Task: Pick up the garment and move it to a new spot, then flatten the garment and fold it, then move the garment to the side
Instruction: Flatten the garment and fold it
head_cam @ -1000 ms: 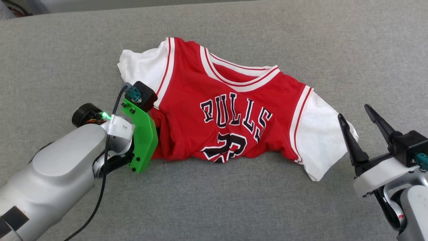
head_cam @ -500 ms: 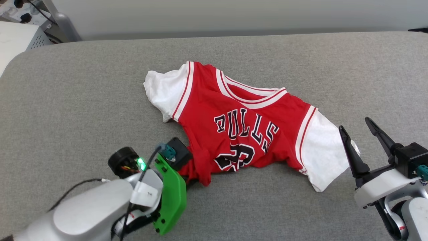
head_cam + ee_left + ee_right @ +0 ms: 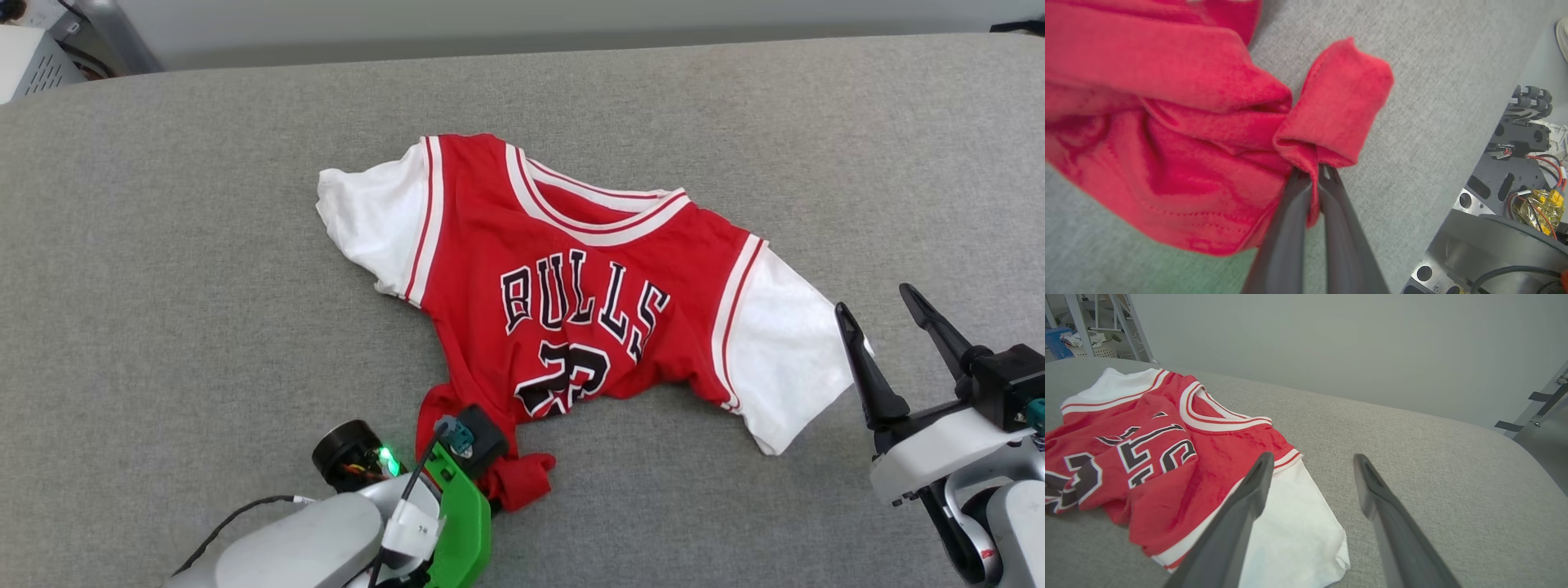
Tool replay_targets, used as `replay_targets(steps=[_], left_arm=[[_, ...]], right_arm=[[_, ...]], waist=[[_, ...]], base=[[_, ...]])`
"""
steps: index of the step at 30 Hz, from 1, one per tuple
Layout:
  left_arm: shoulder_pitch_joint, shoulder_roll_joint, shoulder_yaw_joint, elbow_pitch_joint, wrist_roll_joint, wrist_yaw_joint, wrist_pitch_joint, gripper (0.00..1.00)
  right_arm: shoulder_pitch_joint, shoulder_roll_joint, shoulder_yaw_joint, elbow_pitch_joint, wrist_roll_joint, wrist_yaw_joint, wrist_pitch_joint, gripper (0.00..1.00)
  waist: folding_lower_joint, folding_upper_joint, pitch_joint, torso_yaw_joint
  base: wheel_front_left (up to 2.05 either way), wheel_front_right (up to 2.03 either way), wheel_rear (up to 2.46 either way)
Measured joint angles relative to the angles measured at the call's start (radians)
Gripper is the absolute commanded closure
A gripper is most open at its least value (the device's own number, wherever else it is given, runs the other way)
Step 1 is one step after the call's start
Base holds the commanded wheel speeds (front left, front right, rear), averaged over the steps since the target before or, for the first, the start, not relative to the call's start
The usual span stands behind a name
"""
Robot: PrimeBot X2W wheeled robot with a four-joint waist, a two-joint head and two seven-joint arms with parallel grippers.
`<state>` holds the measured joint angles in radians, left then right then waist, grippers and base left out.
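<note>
Grey surface (image 3: 163, 286); left gripper (image 3: 1316, 173) low, pinching garment (image 3: 571, 269).

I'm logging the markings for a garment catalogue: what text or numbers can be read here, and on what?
"BULLS": chest of the garment, black letters outlined white.
Number beneath it: creased, not readable whole.
Print on the white tag beside the green bracket: too small to read.
</note>
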<state>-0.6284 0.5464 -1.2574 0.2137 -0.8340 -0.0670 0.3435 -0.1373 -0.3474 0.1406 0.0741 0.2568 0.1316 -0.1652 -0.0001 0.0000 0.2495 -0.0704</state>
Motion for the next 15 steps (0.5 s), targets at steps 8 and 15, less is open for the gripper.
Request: replay_targets(steps=[8,15], left_arm=[[0.059,-0.001,0.085,-0.067,0.058,0.153,-0.212,0.0],[0.103,0.053,0.191,-0.226,0.09,0.323,-0.356,0.0]], right_arm=[[0.028,-0.015,-0.041,-0.012,-0.005,0.0,0.017,0.0],[0.039,-0.062,-0.107,-0.056,-0.01,0.0,0.065,0.0]], waist=[[0.0,0.0,-0.071,0.014],[0.0,0.0,-0.121,0.049]], base=[[0.0,0.0,0.0],[0.0,0.0,0.0]])
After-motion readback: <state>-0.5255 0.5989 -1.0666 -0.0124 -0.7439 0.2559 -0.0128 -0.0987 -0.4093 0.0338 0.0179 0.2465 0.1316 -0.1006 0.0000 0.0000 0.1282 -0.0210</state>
